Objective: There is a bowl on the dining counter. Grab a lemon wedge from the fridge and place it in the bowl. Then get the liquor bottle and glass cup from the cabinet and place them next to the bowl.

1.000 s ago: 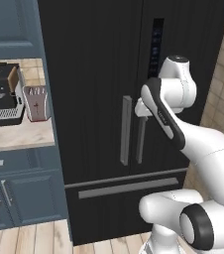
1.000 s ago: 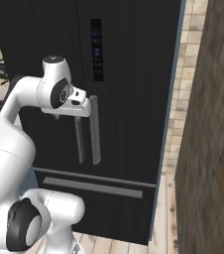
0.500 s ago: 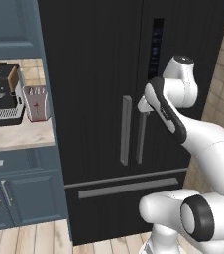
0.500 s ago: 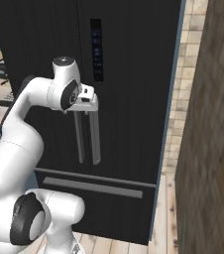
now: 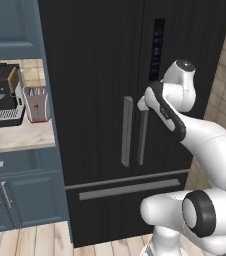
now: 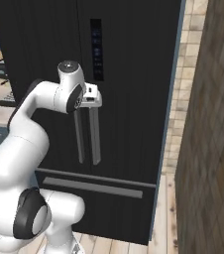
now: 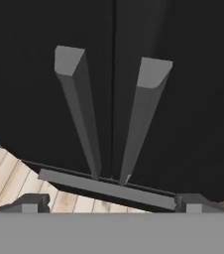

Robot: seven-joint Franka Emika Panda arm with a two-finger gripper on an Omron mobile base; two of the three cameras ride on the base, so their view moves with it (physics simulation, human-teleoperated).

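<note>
Left door handle (image 7: 79,114), then right door handle (image 7: 142,119), both seen from above down the fridge (image 5: 110,75) front. Tool (image 6: 91,96) at the handle tops, fingers spread wide, nothing held. Lemon wedge presumably inside, doors shut. Pick one handle, centre it between the fingers, close, then pull along the hinge arc, not straight back.

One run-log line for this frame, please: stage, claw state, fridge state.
stage: reaching for fridge handles | claw: open, empty, near top of the two handles | fridge: doors shut | lemon wedge: not fetched
</note>
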